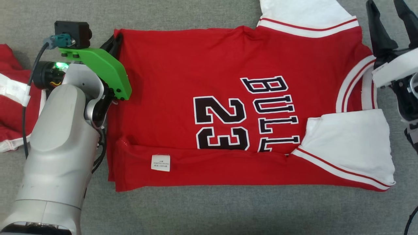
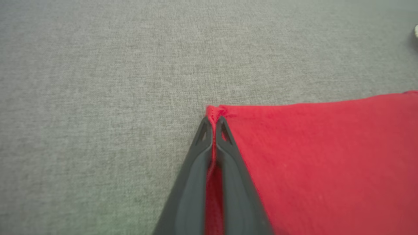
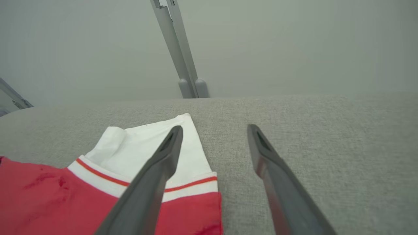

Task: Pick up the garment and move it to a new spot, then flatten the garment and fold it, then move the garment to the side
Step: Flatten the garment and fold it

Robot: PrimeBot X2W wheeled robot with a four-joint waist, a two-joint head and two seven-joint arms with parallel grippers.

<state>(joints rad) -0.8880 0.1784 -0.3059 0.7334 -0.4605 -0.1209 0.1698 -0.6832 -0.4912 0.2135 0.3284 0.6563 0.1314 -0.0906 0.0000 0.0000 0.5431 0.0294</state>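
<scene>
Red Bulls jersey (image 1: 228,107) lies flat on the grey fabric surface (image 1: 209,209), with its near edge folded up over the number and a white label (image 1: 160,162) showing. The green bracket (image 1: 98,65) half hides in the head view what the left wrist view makes plain: the left gripper (image 2: 214,122) is clamped tight on the jersey's far hem corner. The right gripper (image 3: 214,130) is spread wide and holds nothing, just beside a white sleeve (image 3: 147,143). Another red garment (image 1: 13,98) lies beyond the left arm.
</scene>
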